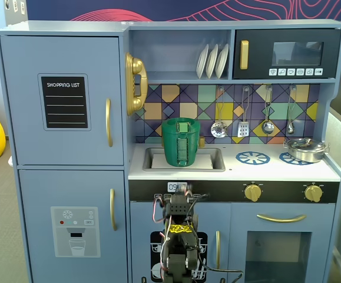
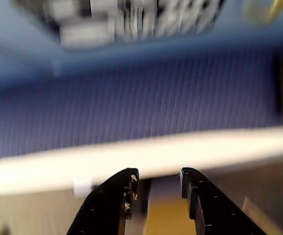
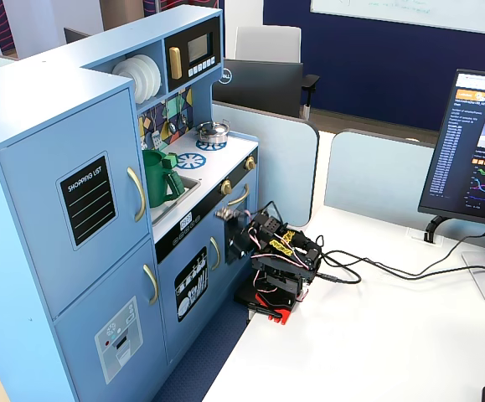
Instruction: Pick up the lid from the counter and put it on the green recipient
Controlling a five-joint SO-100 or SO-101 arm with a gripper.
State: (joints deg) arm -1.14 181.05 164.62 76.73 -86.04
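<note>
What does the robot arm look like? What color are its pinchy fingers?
The arm is small and mostly black, with blocky motor parts. Red, yellow and black wires loop around it, and a black cable runs off across the white table. Its gripper has two black, curved fingers with little pale specks on them.

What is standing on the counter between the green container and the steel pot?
In a fixed view, only a blue burner ring printed on the counter lies between the green container and the steel pot; nothing stands there.
</note>
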